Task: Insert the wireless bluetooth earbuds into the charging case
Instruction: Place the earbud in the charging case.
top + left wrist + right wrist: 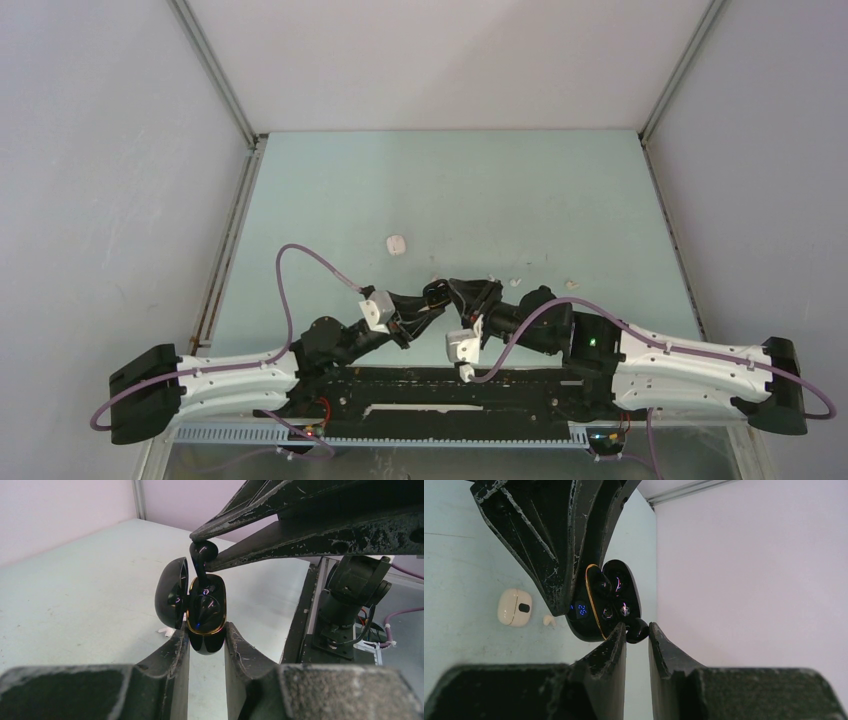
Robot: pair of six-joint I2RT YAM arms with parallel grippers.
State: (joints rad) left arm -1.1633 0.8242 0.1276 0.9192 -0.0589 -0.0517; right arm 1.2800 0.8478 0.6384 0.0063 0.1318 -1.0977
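My left gripper [206, 631] is shut on a black charging case [206, 611] with a gold rim, held upright above the table with its lid [170, 592] open to the left. My right gripper [637, 628] is shut on the head of a black earbud [637, 630]. In the left wrist view the earbud [202, 555] is above the case, its stem reaching down into the case's opening. One slot holds another black bud [600, 584]. Small whitish earbuds [520, 281] lie on the table beyond the grippers. In the top view both grippers meet near the table's front middle [460, 292].
A closed cream-white case [397, 243] lies on the table behind the grippers, and it also shows in the right wrist view [514, 607] with a tiny whitish bud [549, 620] beside it. Another whitish bud [572, 284] lies to the right. Walls enclose the table on three sides.
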